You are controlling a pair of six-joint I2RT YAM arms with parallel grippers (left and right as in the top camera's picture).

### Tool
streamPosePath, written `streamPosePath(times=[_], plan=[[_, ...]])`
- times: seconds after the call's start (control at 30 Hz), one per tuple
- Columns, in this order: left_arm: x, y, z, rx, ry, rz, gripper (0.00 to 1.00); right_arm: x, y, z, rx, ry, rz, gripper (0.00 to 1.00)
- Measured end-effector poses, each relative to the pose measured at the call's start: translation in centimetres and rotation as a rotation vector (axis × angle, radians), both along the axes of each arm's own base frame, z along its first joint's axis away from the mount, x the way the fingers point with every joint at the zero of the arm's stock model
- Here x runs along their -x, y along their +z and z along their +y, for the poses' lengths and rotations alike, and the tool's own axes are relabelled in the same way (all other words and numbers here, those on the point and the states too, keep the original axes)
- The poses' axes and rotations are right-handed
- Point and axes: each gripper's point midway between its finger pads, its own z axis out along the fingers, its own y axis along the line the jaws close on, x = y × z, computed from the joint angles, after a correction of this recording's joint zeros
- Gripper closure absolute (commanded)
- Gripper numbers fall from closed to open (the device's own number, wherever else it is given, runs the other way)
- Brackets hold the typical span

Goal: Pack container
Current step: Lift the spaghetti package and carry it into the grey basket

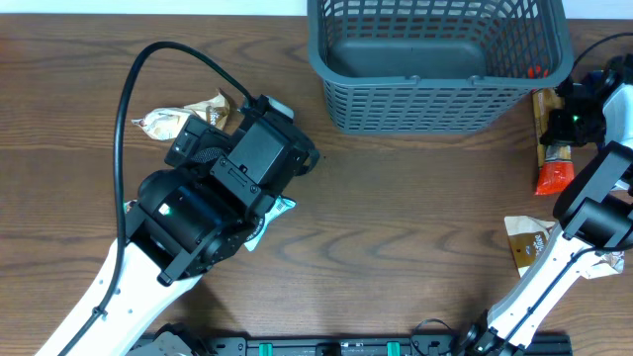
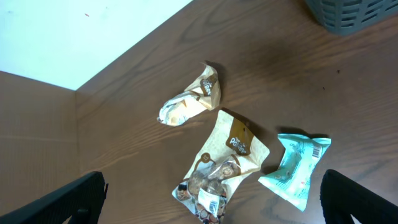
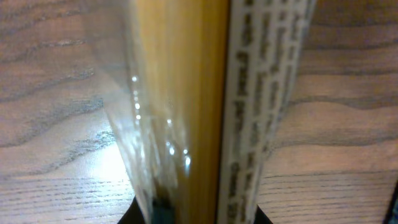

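Observation:
The grey-blue mesh container (image 1: 435, 94) stands at the back, right of centre; its corner shows in the left wrist view (image 2: 354, 12). My left gripper (image 2: 217, 198) is open wide, hovering over a cream and brown snack packet (image 2: 227, 165). A teal packet (image 2: 295, 169) and a crumpled cream packet (image 2: 186, 106) lie beside it. My right gripper (image 3: 196, 213) is shut on a long yellow and orange packet (image 3: 186, 93), which lies on the table just right of the container (image 1: 554, 173).
A crumpled cream packet (image 1: 183, 119) and the teal packet (image 1: 275, 220) lie around the left arm. One more cream packet lies by the right arm's base. A black cable (image 1: 134, 89) loops over the left side.

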Motion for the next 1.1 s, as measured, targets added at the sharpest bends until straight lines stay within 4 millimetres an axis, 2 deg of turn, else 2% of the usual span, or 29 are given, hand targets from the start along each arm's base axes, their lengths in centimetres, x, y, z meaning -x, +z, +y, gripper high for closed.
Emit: streamPosePath(times=[0.27, 0.37, 0.57, 0.67, 0.77, 0.93, 1.1], plan=[[0.0, 0.0, 0.0, -0.001, 0.000, 0.001, 0.01, -0.5, 1.1, 0.1, -0.053, -0.091, 0.028, 0.99], [0.0, 0.0, 0.0, -0.001, 0.000, 0.001, 0.01, -1.8, 3.9, -0.4, -0.046, -0.113, -0.011, 0.98], [0.0, 0.0, 0.0, -0.002, 0.000, 0.003, 0.01, -4.5, 14.9, -1.8, 0.052, -0.127, -0.240, 0.99], [0.0, 0.0, 0.0, -0.002, 0.000, 0.003, 0.01, -4.6, 20.2, -1.8, 0.101, -0.134, -0.355, 0.99], [0.0, 0.0, 0.0, -0.002, 0.000, 0.003, 0.01, -4.4, 24.7, -1.4, 0.132, -0.139, -0.462, 0.99], [0.0, 0.0, 0.0, -0.002, 0.000, 0.003, 0.02, -3.6, 31.3, 0.3, 0.150, -0.115, -0.623, 0.98], [0.1, -0.1, 0.0, -0.002, -0.001, 0.003, 0.01, -2.1, 39.6, 3.9, 0.201, -0.053, -0.820, 0.99]])
